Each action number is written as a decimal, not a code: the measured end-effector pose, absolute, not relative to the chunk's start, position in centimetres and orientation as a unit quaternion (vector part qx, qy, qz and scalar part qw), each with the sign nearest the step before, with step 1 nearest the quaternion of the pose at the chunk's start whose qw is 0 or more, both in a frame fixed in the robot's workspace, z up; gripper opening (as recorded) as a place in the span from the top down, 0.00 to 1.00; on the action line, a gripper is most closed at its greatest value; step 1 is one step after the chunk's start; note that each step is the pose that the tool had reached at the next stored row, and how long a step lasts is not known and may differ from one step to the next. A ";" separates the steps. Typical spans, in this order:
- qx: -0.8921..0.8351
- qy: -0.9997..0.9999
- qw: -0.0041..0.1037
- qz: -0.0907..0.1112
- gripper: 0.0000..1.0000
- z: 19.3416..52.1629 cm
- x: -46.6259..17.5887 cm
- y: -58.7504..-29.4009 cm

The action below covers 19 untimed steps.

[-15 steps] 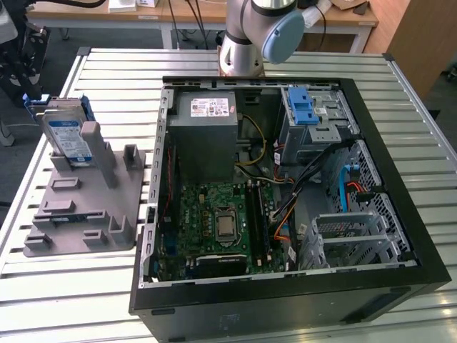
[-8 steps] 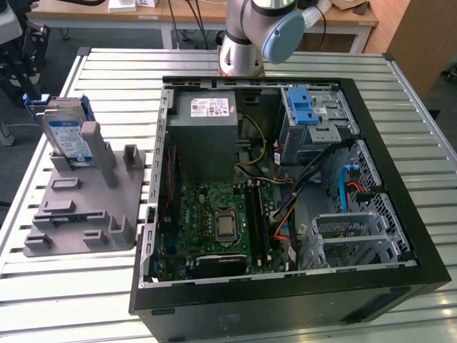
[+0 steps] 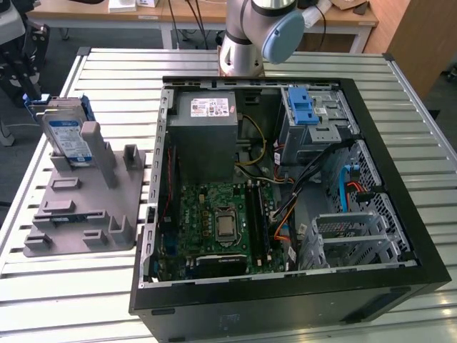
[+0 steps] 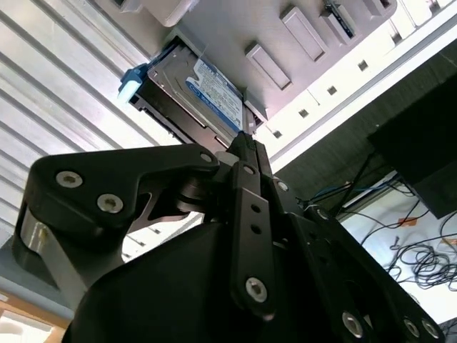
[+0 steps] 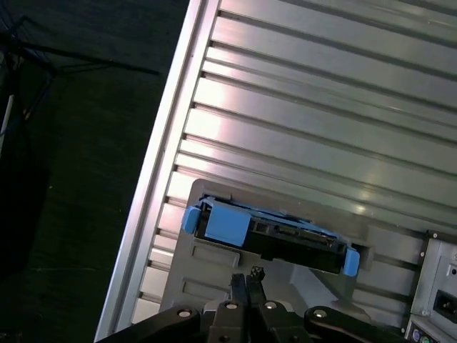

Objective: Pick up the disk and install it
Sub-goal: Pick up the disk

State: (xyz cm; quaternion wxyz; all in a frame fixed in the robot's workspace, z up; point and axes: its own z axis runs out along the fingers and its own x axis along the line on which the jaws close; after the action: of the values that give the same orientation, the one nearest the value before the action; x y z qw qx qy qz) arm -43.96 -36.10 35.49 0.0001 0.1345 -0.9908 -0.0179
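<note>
At the exterior view's left, the disk (image 3: 68, 136) stands on edge in a grey holder (image 3: 78, 214) on the tabletop (image 3: 107, 71), well apart from the open computer case (image 3: 428, 236). My pincer (image 5: 246, 280) looks closed on nothing, its tips together and near the disk's upper edge in both wrist views. My worry is that, with the tips shut, any push onward would strike the disk's edge or a blue rail (image 5: 214, 223) and tip or jam it in its slot. I can't tell whether the tips touch the disk, and the holder hides its lower part.
</note>
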 end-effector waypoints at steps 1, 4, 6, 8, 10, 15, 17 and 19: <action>0.142 -0.990 0.000 -0.018 0.85 35.5 -44.0 -36.1; 0.147 -0.989 0.000 -0.018 0.85 35.5 -44.0 -36.1; 0.148 -0.989 0.000 -0.018 0.85 35.5 -44.0 -36.1; 0.150 -0.989 0.000 -0.018 0.85 35.5 -44.0 -36.1; 0.152 -0.988 0.000 -0.018 0.85 35.5 -44.0 -36.1; 0.157 -0.988 0.000 -0.018 0.85 35.5 -44.0 -36.1; 0.158 -0.987 0.001 -0.018 0.85 35.5 -44.0 -36.1; 0.160 -0.987 0.001 -0.018 0.85 35.5 -44.0 -36.1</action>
State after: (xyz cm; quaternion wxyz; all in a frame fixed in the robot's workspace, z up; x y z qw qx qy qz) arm -43.96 -36.10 35.49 0.0006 0.1603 -0.9869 -0.0178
